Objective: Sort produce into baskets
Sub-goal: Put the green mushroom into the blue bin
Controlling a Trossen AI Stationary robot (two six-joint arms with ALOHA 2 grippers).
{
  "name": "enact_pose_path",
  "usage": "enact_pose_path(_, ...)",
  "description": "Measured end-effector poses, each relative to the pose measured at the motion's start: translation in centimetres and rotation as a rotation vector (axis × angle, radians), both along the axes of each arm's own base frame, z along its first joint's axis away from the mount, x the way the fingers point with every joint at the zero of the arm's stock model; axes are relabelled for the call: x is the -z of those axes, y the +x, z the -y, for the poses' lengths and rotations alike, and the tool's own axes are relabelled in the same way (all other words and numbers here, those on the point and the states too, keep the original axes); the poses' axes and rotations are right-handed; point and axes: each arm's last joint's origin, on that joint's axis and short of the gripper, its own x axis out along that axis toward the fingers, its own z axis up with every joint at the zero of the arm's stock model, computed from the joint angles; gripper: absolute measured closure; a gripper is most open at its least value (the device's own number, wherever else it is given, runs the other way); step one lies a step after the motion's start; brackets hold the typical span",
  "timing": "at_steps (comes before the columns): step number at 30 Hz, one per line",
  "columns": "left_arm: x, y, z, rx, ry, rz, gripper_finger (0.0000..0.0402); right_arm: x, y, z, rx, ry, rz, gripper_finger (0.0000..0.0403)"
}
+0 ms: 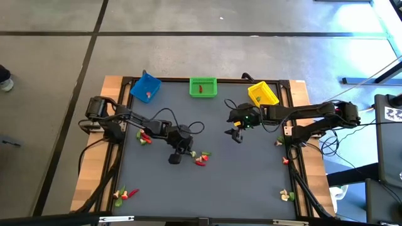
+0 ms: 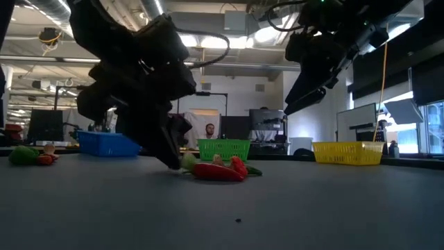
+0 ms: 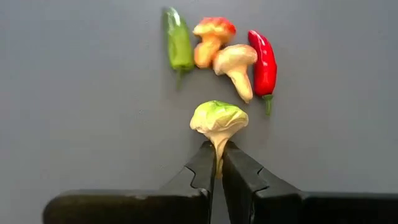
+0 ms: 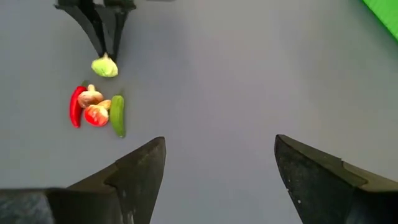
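Observation:
My left gripper is low over the mat's middle, shut on a small green-capped mushroom. Just beyond it lie a green pepper, a red-capped mushroom, a whitish mushroom and a red pepper. My right gripper is open and empty, raised above the mat to the right of this pile. The blue basket, green basket and yellow basket stand along the far edge. My left gripper pinches the green-capped mushroom's pale stem between its two fingertips, only at their free ends. The cap points away from the fingers, toward the pile. The low view shows the mushroom down at the mat; whether it rests on the mat I cannot tell.
More produce lies in small piles at the mat's left, near left corner, right edge and near right corner. A red piece lies in the blue basket and another in the green one. Bare mat lies between the arms.

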Motion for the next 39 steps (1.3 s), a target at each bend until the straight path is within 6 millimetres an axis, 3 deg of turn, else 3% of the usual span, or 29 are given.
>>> enact_pose_path(13,-6.1,-2.0,-1.6,-0.178,0.159,0.121,0.0382,0.0,0.1,0.2,0.059,-0.033,0.004,0.0104)
enact_pose_path(22,-10.3,-5.1,-4.8,-0.444,0.260,0.176,0.0382,-0.1,0.2,0.5,0.126,-0.091,0.018,0.0104)
enact_pose_path(31,-10.9,-8.1,-9.5,-0.803,0.383,0.064,0.0382,-0.2,0.3,0.6,0.133,-0.097,0.033,0.0104)
enact_pose_path(39,-10.5,-10.4,-13.4,-0.990,0.405,-0.038,0.0382,-0.2,0.3,0.6,0.128,-0.103,0.031,0.0104)
